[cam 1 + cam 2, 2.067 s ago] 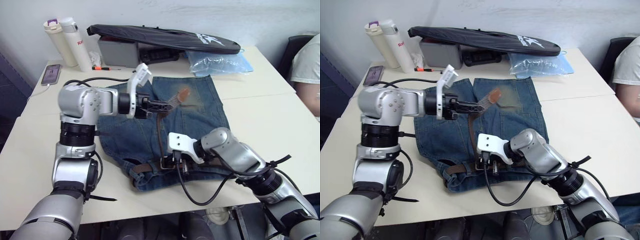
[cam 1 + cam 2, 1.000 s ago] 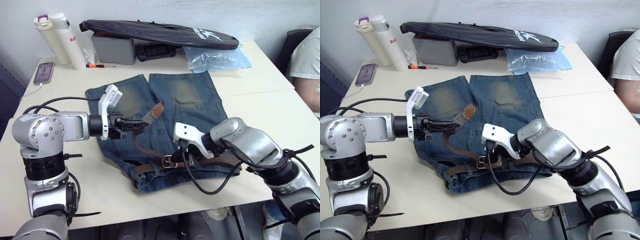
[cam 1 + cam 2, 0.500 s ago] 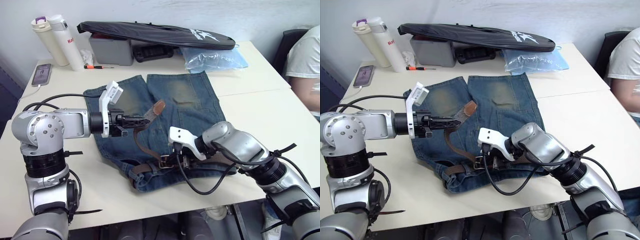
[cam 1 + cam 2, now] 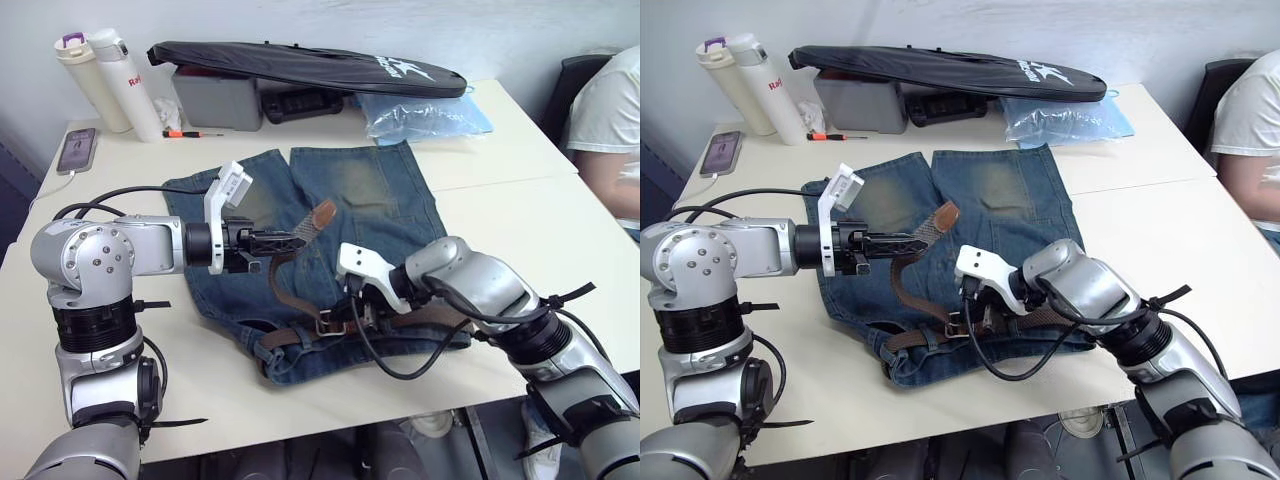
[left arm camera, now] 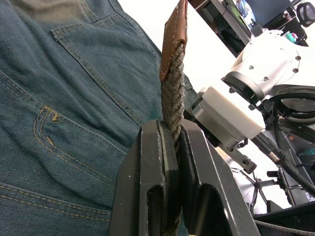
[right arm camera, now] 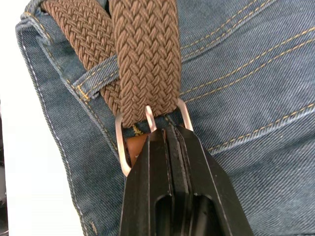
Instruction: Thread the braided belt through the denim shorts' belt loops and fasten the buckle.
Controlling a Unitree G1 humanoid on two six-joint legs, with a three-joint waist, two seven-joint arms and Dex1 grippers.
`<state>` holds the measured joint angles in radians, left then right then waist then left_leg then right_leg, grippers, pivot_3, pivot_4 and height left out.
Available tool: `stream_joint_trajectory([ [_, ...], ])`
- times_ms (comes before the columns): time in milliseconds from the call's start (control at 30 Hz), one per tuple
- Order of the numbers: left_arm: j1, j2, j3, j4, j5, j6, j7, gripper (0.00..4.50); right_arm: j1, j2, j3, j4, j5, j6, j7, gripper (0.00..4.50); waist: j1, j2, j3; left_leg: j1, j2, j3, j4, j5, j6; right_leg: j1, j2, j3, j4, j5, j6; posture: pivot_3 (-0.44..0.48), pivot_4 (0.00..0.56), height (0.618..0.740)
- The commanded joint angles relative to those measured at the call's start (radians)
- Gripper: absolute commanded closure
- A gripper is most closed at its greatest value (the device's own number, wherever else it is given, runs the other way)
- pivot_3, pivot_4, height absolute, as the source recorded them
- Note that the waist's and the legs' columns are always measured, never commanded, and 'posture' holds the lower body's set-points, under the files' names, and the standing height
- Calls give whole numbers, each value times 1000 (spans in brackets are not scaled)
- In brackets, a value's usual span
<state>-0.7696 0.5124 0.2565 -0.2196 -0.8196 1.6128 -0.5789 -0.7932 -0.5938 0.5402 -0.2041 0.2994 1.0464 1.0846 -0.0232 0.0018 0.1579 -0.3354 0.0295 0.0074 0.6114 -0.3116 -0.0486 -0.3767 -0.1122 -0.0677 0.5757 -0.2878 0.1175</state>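
Observation:
The denim shorts (image 4: pixel 380 190) lie flat on the table with the waistband nearest me. The braided belt (image 4: pixel 283 290) runs along the waistband under a belt loop (image 6: pixel 96 78) and through the silver buckle (image 6: pixel 123 152). From there its free end rises in a loop to the left. My left gripper (image 4: pixel 283 240) is shut on that free end just below the leather tip (image 5: pixel 173 39), holding it above the left leg. My right gripper (image 4: pixel 352 316) is shut on the buckle at the middle of the waistband.
At the back of the table stand two bottles (image 4: pixel 110 70), a grey box (image 4: pixel 220 100), a long black bag (image 4: pixel 300 65) and a clear blue plastic bag (image 4: pixel 420 112). A phone (image 4: pixel 77 150) lies far left. A person (image 4: pixel 610 130) sits at the right edge.
My left gripper swung the belt's free end from over the legs down and to the left, then edged back right and up. My right gripper stayed at the buckle.

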Motion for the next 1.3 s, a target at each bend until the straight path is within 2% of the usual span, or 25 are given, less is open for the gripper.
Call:
stream_joint_trajectory([
  [33,-4,7,13,-15,-17,-15,-3,4500,-12,7,-7,-23,11,-10,0,4450,0,0,0,0,0,0,0,0,0,0,0,0,0,0,0,0,150,740],
  [633,2,17,4,-9,-14,-25,-9,4500,8,-15,11,-59,34,18,18,4450,0,0,0,0,0,0,0,0,0,0,0,0,0,0,0,0,150,740],
  [1000,-3,11,6,-15,-21,-22,-6,4500,30,-1,68,7,-21,-4,-35,4450,-2,0,0,1,0,0,1,0,0,0,0,0,0,0,0,0,150,740],
  [1300,2,3,7,-14,-21,-24,-3,4500,2,-12,12,-40,38,28,-3,4450,-1,0,0,1,0,0,1,0,0,0,0,0,1,0,0,0,150,740],
])
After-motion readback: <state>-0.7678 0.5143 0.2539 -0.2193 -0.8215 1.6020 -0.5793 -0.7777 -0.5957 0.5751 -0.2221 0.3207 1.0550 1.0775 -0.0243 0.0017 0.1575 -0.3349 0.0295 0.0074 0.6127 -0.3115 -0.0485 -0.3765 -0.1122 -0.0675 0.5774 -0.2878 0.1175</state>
